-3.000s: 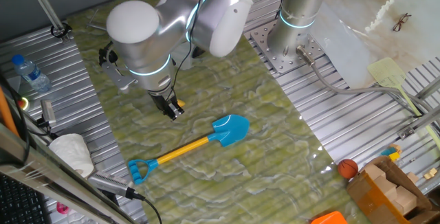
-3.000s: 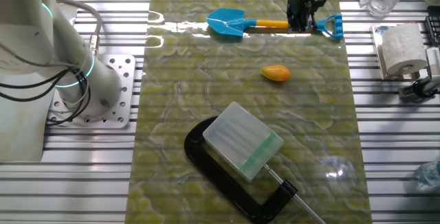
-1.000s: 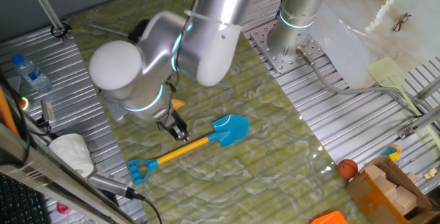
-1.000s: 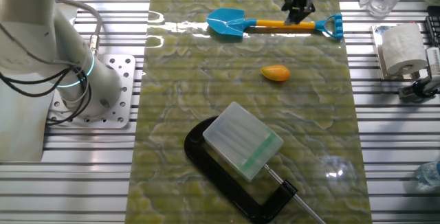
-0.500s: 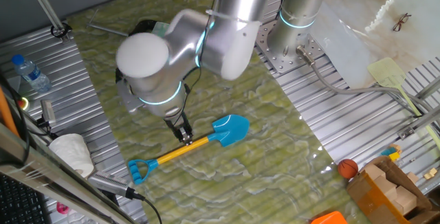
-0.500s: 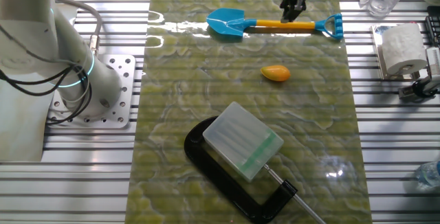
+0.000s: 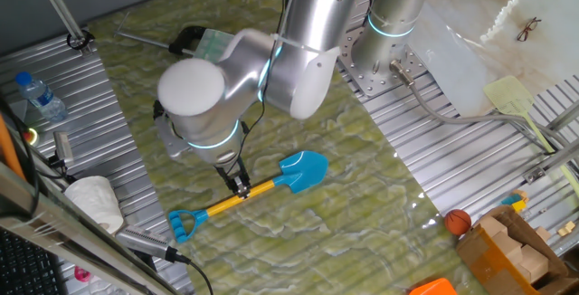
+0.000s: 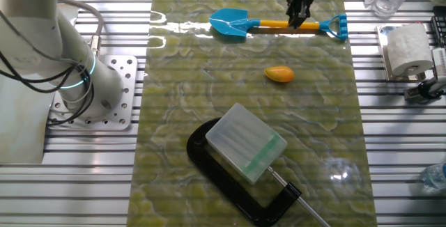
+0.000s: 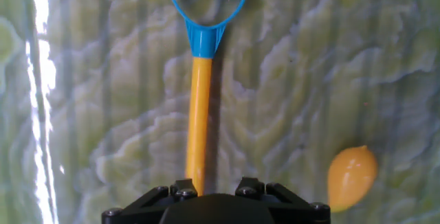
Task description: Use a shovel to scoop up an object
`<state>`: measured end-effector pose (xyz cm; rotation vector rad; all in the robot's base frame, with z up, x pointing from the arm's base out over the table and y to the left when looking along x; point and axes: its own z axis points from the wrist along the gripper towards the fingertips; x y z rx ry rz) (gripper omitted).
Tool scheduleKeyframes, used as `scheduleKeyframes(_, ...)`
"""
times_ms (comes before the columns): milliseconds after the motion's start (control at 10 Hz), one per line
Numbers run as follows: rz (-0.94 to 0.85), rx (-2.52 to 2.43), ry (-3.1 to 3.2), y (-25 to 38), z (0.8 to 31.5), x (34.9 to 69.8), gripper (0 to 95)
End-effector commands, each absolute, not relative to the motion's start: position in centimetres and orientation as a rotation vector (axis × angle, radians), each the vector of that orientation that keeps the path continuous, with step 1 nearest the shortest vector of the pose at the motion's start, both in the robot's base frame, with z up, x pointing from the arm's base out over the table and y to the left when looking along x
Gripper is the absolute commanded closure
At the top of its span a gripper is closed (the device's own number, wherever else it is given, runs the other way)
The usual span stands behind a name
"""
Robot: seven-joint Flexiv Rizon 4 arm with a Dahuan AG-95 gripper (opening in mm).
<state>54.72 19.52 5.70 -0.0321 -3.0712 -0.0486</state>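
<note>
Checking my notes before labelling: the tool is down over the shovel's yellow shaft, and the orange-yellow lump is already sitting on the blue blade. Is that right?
Not quite. The tool is over the shovel's yellow shaft, but the orange-yellow lump is not on the blade; it lies on the mat, apart from the shovel. The other fixed view shows this.

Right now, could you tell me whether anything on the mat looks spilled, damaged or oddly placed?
Nothing stands out. The shovel lies flat and whole on the mat, the object sits apart from it, intact, and the gripper is at the shovel's yellow shaft.
</note>
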Motion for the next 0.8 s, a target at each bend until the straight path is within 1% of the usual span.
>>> scheduleKeyframes(100, -0.053, -0.051, -3.069, 19.9, 5.1, 55.3, 57.0)
scheduleKeyframes(500, -0.054, -0.063, -3.073, 21.0, 5.4, 56.5, 57.0)
scheduleKeyframes(800, -0.044, -0.058, -3.087, 21.0, 4.4, 56.6, 57.0)
